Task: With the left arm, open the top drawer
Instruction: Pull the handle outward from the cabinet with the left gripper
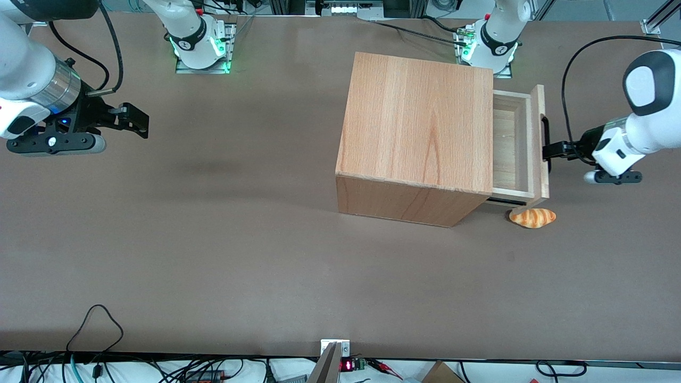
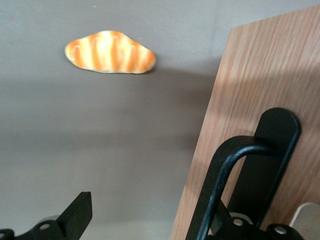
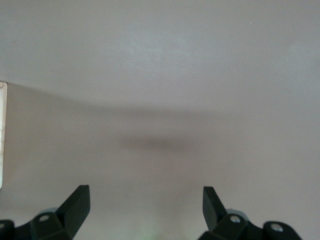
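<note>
Top drawer (image 1: 513, 146): I see it part way out of the cabinet (image 1: 415, 138).
Gripper (image 1: 548, 150): at the black handle (image 2: 235, 185), jaws wide around it.
Bread (image 1: 532, 217): on the table (image 1: 213, 239), near the drawer front.

Light grained wood top drawer (image 1: 536, 139) (black glossy handle (image 2: 235, 180)), matt black pincer (image 1: 548, 150), matt brown table (image 1: 213, 255).

Top drawer (image 1: 518, 143) is partly extended from the cabinet (image 1: 420, 138); left arm's (image 1: 644, 117) gripper (image 1: 548, 151) is at its black handle (image 1: 545, 142).
</note>
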